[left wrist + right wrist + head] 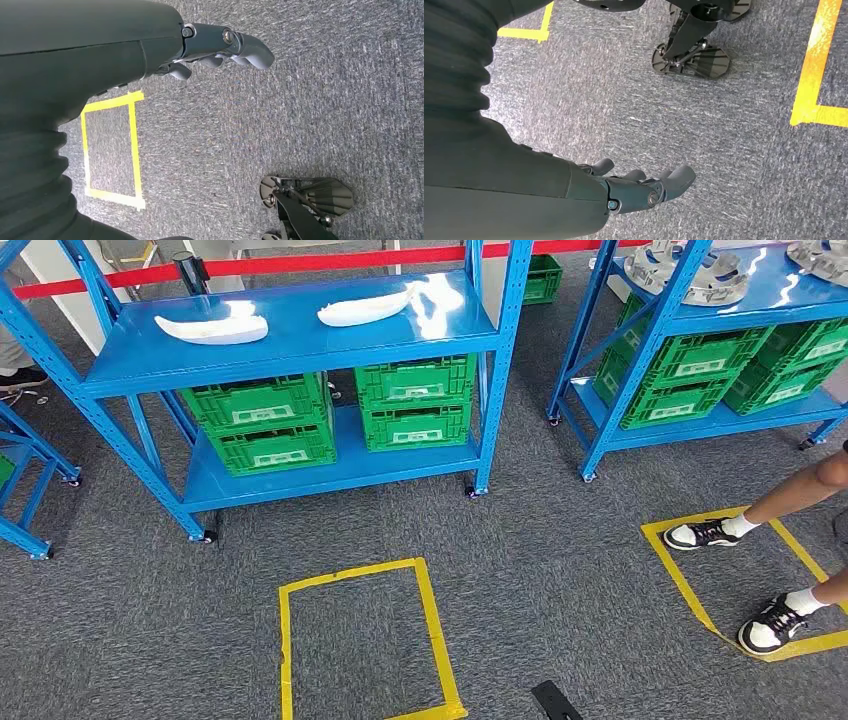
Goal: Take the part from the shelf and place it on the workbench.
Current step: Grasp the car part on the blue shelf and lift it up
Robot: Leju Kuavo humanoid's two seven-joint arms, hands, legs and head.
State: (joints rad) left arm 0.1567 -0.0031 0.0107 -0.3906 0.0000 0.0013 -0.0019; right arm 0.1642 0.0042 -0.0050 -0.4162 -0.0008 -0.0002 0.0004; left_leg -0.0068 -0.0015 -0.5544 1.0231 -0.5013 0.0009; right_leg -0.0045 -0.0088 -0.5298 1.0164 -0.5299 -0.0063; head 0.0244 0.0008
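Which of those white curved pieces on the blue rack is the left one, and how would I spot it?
Find the blue shelf rack facing the yellow floor square. On its top shelf lie two white curved parts; the left white part sits nearer the rack's left post. It lies lower in the head view than the right white part.

- Blue shelf point(300, 340) carrying white parts point(212, 329)
- Green crates point(265, 420) with white labels
- Speckled grey carpet point(560, 570) with a yellow tape square point(365, 640)
- Red barrier tape point(300, 262)
- Black-and-white shoes point(700, 534)
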